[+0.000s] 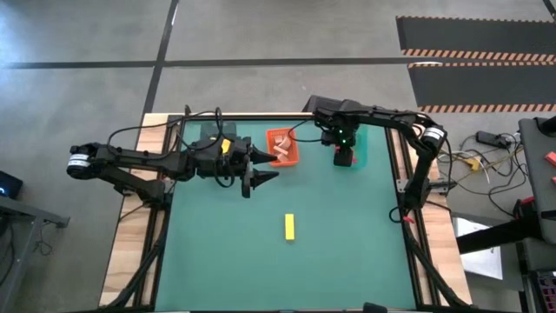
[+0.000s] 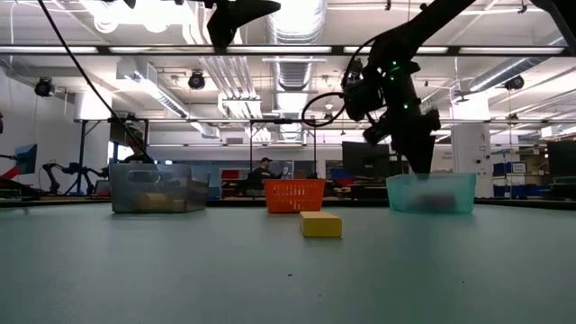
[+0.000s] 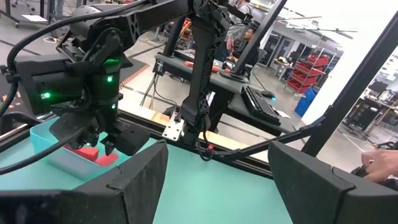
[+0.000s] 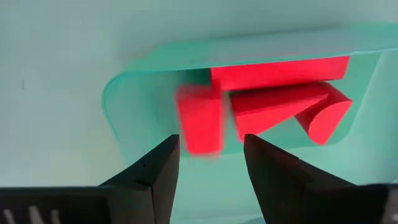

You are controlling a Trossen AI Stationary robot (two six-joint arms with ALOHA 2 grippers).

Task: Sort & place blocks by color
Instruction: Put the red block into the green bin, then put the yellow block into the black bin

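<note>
right fingers (image 4: 208,163) spread apart above the teal tray (image 4: 134,99), red block (image 4: 200,119) just beyond them, joining other reds; left fingers (image 1: 261,171) released, waiting.

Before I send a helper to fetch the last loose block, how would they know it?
Start at the green table mat and look toward its middle, nearer than the orange tray. There lies a small yellow bar-shaped block, alone on the open mat; every other block sits inside a tray.
</note>
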